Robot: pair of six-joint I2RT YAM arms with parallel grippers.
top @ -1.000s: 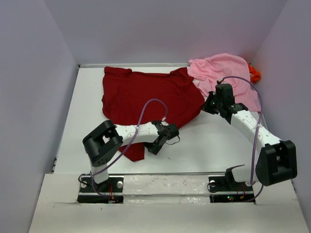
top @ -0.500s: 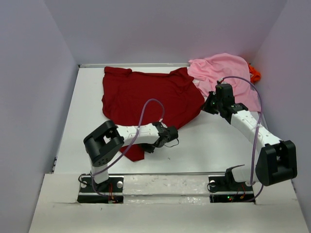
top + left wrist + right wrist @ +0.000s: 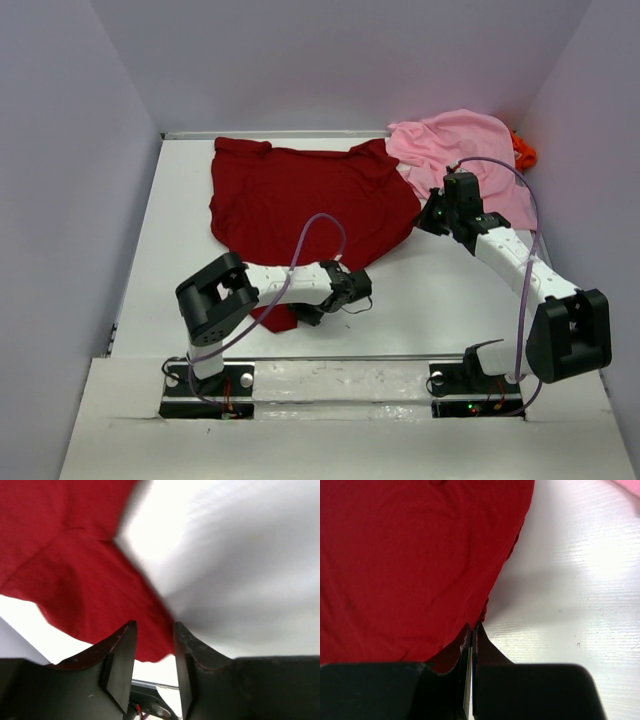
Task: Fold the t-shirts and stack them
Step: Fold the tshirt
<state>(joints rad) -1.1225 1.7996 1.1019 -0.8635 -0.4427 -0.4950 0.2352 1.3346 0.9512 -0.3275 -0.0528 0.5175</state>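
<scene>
Dark red cloth accounts for most of what is seen. The dark red t-shirt (image 3: 310, 195) is spread flat over the back left of the table (image 3: 420, 300). A lobe of it reaches toward the near edge and is partly covered there by the left arm.

Items hidden or unclear:
- The bright orange t-shirt (image 3: 524, 152) is almost wholly hidden behind the light pink t-shirt (image 3: 460, 150). Only a small crumple is exposed at the back right corner.
- The light pink t-shirt is heaped against the right wall, and its near edge is masked by the right arm. Its left edge meets the red sleeve.
- The left wrist view is blurred, and the red hem is cut off at its top and left edges.

Left gripper (image 3: 154, 627): it is set low over the near lobe of the red shirt, and its fingers are held apart with a clear gap. Red cloth is seen just beyond the tips, but contact cannot be confirmed.

Right gripper (image 3: 472, 626): it is clenched tight, with no gap between the fingers. The right hem of the dark red t-shirt is drawn to a point between the tips and is judged to be pinched. White table is exposed just beside it.
</scene>
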